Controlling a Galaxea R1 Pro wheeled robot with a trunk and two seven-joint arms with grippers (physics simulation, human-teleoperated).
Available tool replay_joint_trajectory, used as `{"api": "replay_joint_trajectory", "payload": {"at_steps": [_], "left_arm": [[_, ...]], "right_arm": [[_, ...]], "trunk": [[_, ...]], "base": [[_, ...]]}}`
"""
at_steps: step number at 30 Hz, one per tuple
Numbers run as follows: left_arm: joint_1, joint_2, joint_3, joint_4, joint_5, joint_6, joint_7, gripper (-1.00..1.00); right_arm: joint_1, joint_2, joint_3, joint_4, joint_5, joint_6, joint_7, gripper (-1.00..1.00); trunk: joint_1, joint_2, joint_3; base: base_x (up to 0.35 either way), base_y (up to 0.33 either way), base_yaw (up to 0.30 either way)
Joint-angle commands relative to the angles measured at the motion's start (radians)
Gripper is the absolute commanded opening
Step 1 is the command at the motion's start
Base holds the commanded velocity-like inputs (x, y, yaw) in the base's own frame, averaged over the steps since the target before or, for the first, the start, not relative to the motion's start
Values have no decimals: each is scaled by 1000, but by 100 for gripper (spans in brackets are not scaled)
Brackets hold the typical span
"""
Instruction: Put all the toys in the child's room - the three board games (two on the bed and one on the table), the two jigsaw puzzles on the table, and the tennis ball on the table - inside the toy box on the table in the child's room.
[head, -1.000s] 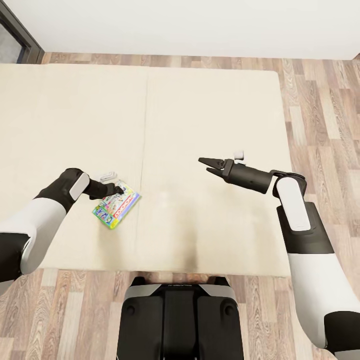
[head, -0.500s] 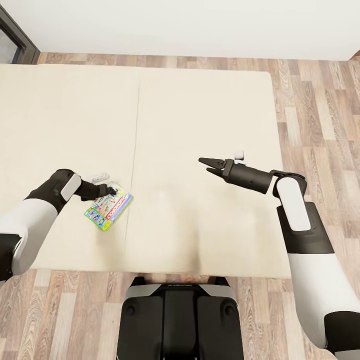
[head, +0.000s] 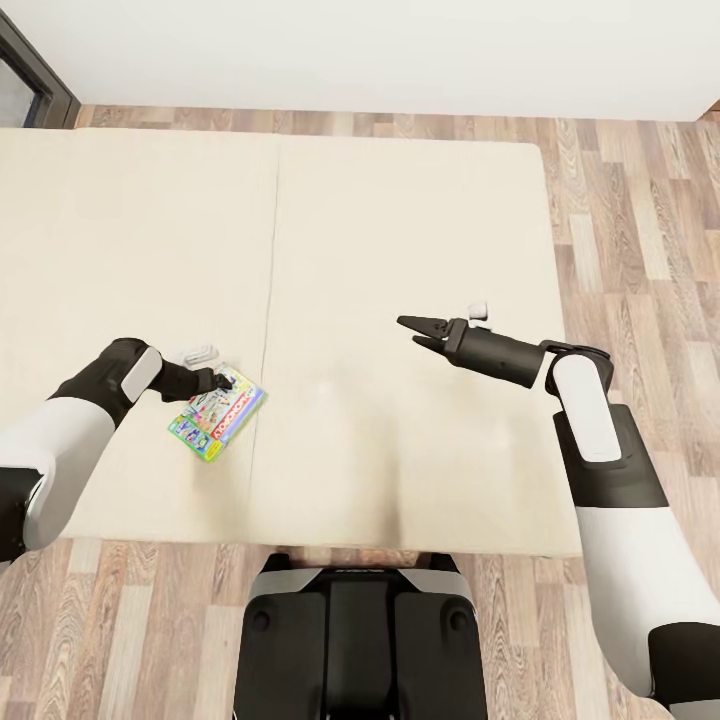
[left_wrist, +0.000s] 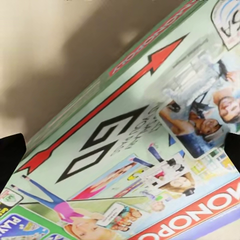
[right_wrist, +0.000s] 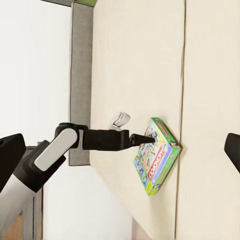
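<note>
Monopoly board game (head: 217, 418) lay flat on the bed (head: 400, 230), directly beneath the left gripper (head: 217, 381), whose finger spread could not be determined. Right gripper (head: 413, 332), fingers parted and empty, hovered well aside, leaving access clear.

1 Monopoly board game (head: 217, 418) on the bed (head: 400, 230), and that's the lone toy showing. 1 bed, cream, with 1 seam running down its middle. 2 robot arms out front, so 2 grippers: the left gripper (head: 214, 381) at the box's corner and the right gripper (head: 417, 333) out over the mattress. 1 dark doorframe (head: 35, 65) up in the corner.
</note>
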Motion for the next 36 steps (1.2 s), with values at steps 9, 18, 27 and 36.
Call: {"api": "replay_joint_trajectory", "payload": {"at_steps": [9, 18, 27, 36], "left_arm": [[1, -86, 3, -1, 2, 3, -10, 100], [1, -85, 5, -1, 2, 5, -11, 100], [1, -85, 5, -1, 2, 5, -11, 100], [1, -85, 5, -1, 2, 5, -11, 100]], "right_arm": [[-1, 6, 1, 0, 10, 1, 10, 100], [-1, 9, 0, -1, 12, 1, 10, 100], [-1, 10, 0, 0, 12, 1, 10, 100], [-1, 10, 0, 0, 12, 1, 10, 100]], "trunk": [[1, 0, 8], [1, 0, 19], [1, 0, 20], [1, 0, 20]], "base": [[0, 0, 0], [0, 0, 0], [0, 0, 0], [0, -41, 0]]}}
